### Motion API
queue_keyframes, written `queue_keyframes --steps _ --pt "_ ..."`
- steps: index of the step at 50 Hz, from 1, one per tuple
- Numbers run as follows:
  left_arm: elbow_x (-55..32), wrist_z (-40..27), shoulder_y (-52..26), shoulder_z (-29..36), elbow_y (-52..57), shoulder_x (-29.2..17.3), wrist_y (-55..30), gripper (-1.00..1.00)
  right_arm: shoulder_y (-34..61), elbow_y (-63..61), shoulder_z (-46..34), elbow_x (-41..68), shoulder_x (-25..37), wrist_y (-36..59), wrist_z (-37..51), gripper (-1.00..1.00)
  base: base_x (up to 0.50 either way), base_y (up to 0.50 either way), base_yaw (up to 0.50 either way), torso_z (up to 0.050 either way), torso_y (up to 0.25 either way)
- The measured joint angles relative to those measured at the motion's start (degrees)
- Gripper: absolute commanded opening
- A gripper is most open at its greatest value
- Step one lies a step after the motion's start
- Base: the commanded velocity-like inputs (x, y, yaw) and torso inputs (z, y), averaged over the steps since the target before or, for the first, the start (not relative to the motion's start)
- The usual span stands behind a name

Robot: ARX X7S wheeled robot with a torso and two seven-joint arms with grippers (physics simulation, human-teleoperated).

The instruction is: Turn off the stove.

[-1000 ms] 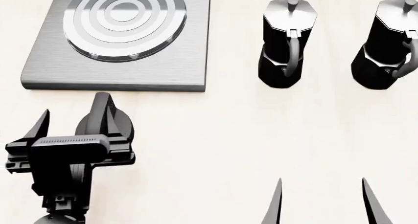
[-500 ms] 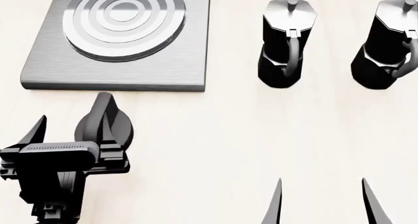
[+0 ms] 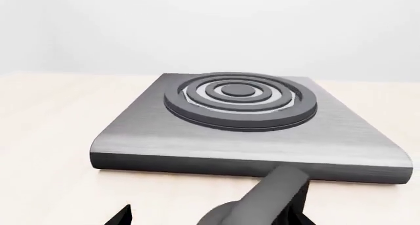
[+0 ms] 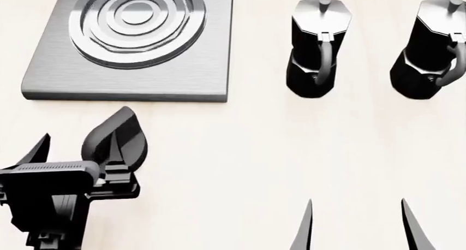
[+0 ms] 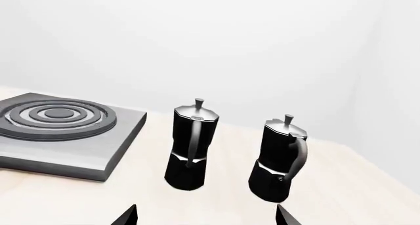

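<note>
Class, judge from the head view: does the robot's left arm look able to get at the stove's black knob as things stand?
Probably yes: the left gripper sits right at the knob, jaws apart, one seeming to overlap it. Nothing lies between them; the moka pots stand far off.

We see a flat square brushed-grey metal stove plate (image 4: 127,70), its round burner (image 4: 135,18) banded in concentric dark and pale silver rings. Below it sits a small black knob (image 4: 117,141), glossy. Two black-and-silver moka pots (image 4: 317,45) (image 4: 429,51) gleam on the pale cream wood-grain desk (image 4: 291,152).
</note>
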Motion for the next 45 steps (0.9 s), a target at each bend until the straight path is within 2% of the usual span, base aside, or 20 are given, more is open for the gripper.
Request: queue_keyframes --steps 11,19,33,45 --pt "-3.9 -1.3 2.7 -1.2 5.5 -2.2 -2.8 1.0 0.1 0.1 -0.2 0.0 0.1 0.0 0.2 1.0 0.0 0.0 0.0 0.0 0.002" --pt "-3.9 -3.7 2.9 -4.6 9.8 -4.4 -4.0 1.0 0.1 0.2 -0.2 0.1 0.3 -0.1 0.3 1.0 0.0 0.0 0.0 0.0 0.001" --pt "-3.7 -5.0 1.2 -7.2 9.1 -5.1 -4.1 1.0 0.1 0.3 -0.4 0.3 0.5 -0.2 0.5 1.0 0.0 0.0 0.0 0.0 0.0" --pt "-8.3 -4.2 2.5 -8.6 14.1 -7.2 -7.6 1.0 1.8 0.9 -0.3 0.8 0.7 0.1 0.3 1.0 0.0 0.0 0.0 0.0 0.0"
